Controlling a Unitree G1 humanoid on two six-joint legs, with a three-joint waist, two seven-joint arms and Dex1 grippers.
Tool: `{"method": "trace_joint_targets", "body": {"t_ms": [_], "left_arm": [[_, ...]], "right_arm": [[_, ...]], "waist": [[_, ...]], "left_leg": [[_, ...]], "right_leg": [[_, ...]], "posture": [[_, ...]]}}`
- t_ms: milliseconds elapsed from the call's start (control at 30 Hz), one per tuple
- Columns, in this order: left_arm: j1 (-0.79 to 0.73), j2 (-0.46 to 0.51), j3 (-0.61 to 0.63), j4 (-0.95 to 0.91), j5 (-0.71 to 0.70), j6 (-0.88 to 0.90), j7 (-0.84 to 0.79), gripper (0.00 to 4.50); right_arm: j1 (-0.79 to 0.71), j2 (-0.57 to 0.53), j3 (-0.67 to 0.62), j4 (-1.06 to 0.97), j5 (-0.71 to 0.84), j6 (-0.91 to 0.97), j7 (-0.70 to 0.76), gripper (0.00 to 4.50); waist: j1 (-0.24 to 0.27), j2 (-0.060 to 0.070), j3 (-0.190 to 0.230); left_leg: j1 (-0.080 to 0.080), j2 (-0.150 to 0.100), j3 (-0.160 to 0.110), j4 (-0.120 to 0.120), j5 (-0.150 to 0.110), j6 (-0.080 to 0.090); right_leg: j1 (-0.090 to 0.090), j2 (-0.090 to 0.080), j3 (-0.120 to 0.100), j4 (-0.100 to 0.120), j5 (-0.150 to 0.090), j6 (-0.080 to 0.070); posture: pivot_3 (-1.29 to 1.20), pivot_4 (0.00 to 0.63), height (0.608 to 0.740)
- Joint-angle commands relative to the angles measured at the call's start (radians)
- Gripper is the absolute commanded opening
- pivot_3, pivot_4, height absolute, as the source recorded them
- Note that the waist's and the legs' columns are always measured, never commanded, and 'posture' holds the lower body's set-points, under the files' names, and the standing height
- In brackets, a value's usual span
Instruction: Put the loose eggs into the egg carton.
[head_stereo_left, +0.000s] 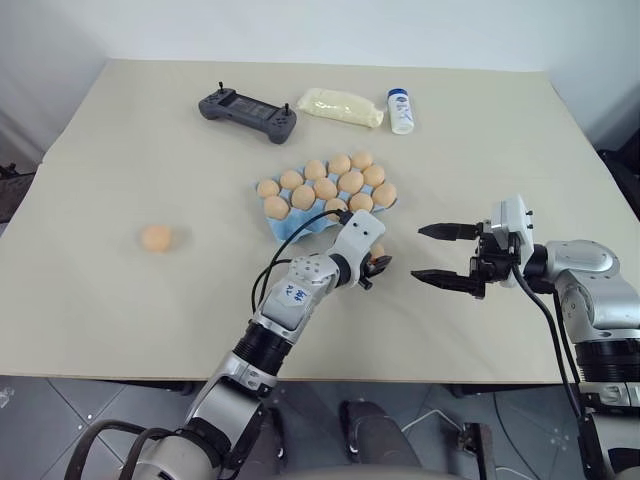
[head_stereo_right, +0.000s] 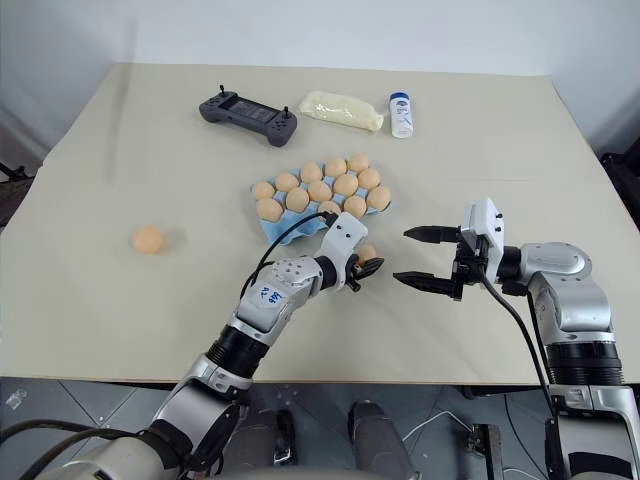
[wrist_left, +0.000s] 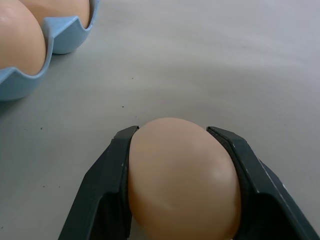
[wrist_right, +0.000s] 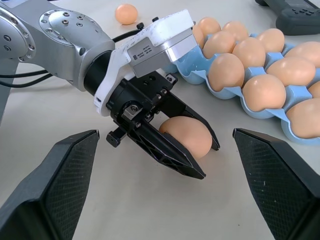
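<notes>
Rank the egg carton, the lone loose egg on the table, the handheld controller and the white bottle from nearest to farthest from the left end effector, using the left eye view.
1. Egg carton: just beyond the left end effector.
2. Loose egg: far out to its left.
3. White bottle and handheld controller: both at the table's far edge, the bottle nearer.

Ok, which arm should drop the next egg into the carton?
Left. The left gripper is already shut on an egg right beside the egg carton; the right gripper is open and holds nothing.
</notes>
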Motion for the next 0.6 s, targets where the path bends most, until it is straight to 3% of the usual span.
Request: {"method": "trace_joint_targets", "body": {"t_ms": [33,600], "left_arm": [[-0.007,-0.005,0.015,-0.064,0.007,-0.013,0.005,1.83],[0.045,0.120,0.353,-0.394,-0.174,0.031,0.013,1.82]], "right_arm": [[-0.005,-0.007,-0.022,-0.030,0.014,-0.012,-0.007,4.50],[-0.029,0.009,-0.017,0.003,0.010,-0.040,-0.015,4.50]], "waist": [[0.000,0.000,0.000],[-0.001,0.000,0.000]], "left_leg": [[0.000,0.000,0.000,0.000,0.000,0.000],[0.000,0.001,0.001,0.001,0.000,0.000]], "right_leg": [[0.000,0.000,0.000,0.000,0.000,0.000],[0.000,0.001,-0.005,0.001,0.000,0.000]], "posture": [[0.00,0.150,0.740],[0.00,0.150,0.740]]}}
